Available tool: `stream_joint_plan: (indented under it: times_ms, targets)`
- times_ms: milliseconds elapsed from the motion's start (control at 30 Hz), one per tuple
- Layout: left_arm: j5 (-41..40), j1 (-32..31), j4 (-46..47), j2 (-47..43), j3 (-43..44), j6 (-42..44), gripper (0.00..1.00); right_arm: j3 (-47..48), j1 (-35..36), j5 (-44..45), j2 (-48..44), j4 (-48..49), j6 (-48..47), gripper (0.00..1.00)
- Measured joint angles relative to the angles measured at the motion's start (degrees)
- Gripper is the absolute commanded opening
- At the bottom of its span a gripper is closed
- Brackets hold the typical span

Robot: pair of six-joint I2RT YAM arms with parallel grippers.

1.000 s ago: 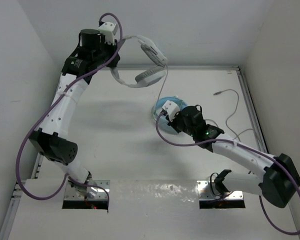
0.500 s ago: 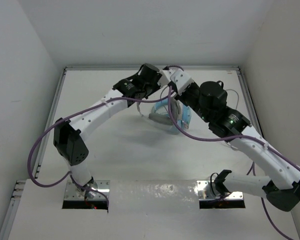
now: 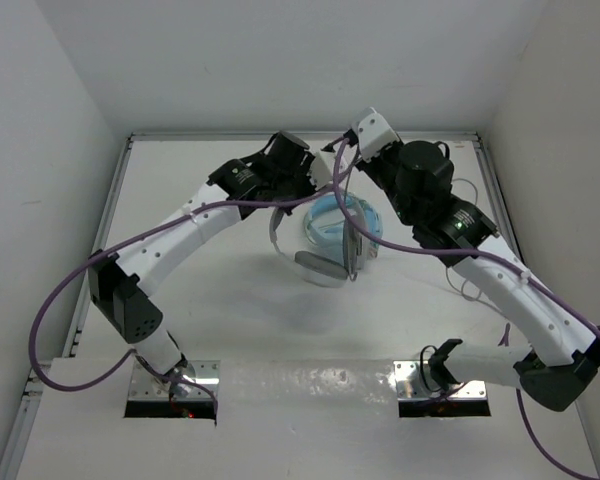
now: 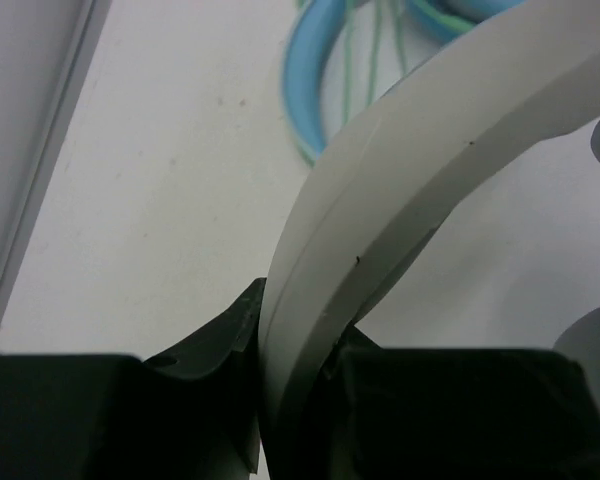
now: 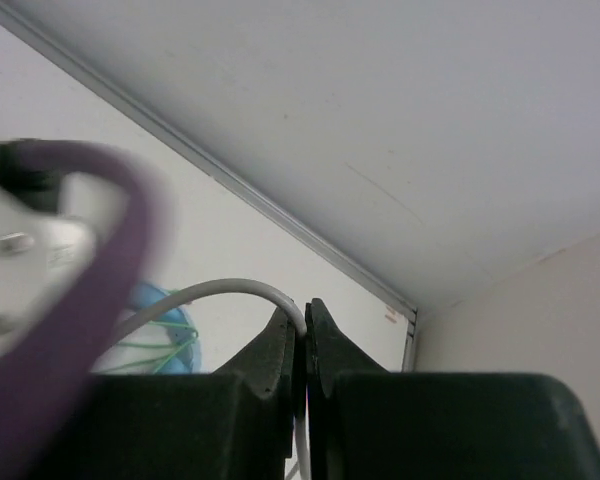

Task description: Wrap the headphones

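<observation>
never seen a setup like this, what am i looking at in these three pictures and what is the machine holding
These are two robot arms bolted side by side at the near edge of a white table. The wide picture looks down from above and behind them. The other two come from a small camera on each wrist, so each shows its own gripper close up. The left gripper is clamped on the white headband of the headphones. The right gripper pinches a thin grey cable, apparently theirs. The light blue thing is a round object, lying on the table under the arms.
</observation>
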Motion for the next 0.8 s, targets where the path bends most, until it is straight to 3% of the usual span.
stream_joint_plan:
  times_ms: [300,467,800]
  targets:
    - [13.9,-1.8,-1.6,-6.7,0.5,-4.2,0.0,-2.1,-11.0,-4.2,0.0,0.5,10.1,0.0]
    - [18.5,-1.7,-2.2,-6.8,1.3,-5.7,0.0,-2.1,-11.3,-8.5,1.4,0.4,13.0,0.0]
    - [19.5,-1.6,-3.6,-5.9,3.5,-6.9,0.0,-2.1,-12.3,-17.3,4.7,0.1,16.3,0.0]
